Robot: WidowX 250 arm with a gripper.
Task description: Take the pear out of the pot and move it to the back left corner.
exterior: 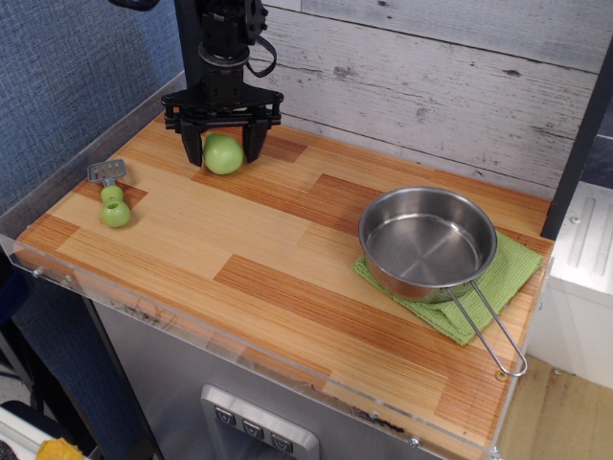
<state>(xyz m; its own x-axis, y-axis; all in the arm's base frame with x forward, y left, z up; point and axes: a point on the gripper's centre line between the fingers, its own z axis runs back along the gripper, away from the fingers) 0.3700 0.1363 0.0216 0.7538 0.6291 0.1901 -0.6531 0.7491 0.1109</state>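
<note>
I judge the job nearly done: the pear (222, 153) sits on the counter (287, 249) in the back left corner (182, 120), out of the empty pot (427, 241), between my spread end effector (222, 151) fingers, leaving only the retreat.

Wood-plank counter against 2 walls.
Whitewashed plank wall (431, 77) behind, blue textured wall (67, 86) left; white cabinet (579, 278) at right.
</note>
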